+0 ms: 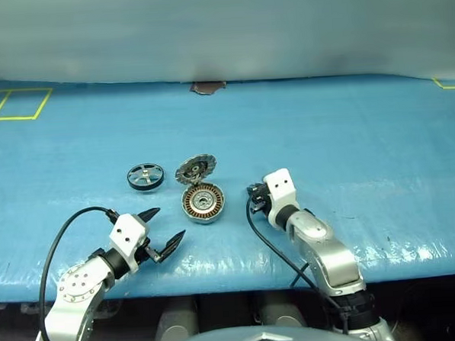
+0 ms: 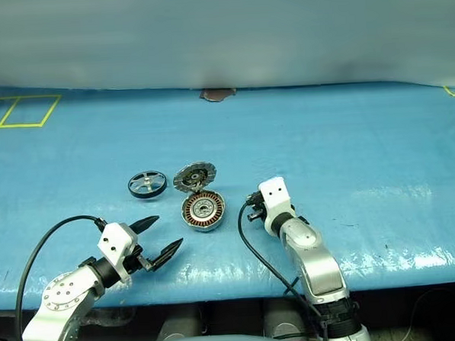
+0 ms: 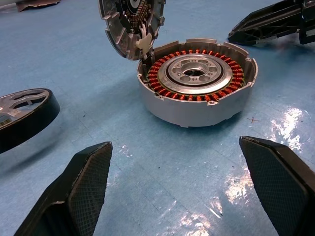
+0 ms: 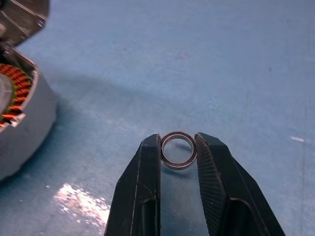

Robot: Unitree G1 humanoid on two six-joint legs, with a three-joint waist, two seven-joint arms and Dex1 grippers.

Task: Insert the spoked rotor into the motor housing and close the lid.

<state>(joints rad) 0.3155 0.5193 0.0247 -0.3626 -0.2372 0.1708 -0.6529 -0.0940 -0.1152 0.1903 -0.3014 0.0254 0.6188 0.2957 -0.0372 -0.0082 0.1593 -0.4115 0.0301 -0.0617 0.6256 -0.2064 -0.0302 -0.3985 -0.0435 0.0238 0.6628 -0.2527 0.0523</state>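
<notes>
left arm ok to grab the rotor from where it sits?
Probably yes. The left gripper is open and holds nothing, and the rotor lies flat on bare table just beyond it, with nothing between. The housing sits off to the right, apart from the rotor.

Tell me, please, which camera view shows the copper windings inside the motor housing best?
The left wrist view: the motor housing faces it, showing the full copper ring. The right wrist view catches only an edge; the eye views show it small on the table.
</notes>
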